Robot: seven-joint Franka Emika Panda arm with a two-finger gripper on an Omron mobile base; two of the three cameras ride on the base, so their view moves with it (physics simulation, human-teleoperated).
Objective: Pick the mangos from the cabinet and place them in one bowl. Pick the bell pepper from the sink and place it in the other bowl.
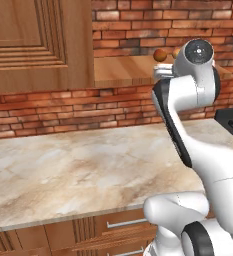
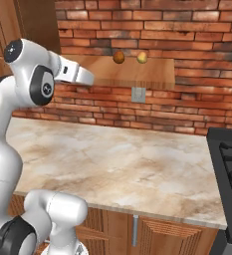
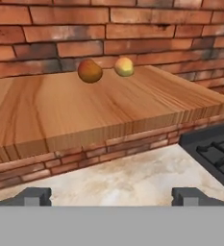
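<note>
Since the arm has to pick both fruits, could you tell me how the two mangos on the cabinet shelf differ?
The left mango is darker, orange with a reddish-brown blush; the right mango is paler, yellow-green with a pink tinge. In the hand view the left mango looks slightly bigger and nearer the front edge, the right one closer to the brick wall. Both are small, rounded, resting apart on the shelf, untouched by the open gripper.

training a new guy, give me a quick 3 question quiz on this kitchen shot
1. How many mangos lie on the shelf?
2. True or false: the pincer is shut on a mango.
3. What lies right of the counter in the right base view: A) sink B) cooktop C) fridge?

Key: 1) two, the second beside the first, near the brick wall. 2) false, it is open and short of the shelf. 3) B.
</note>
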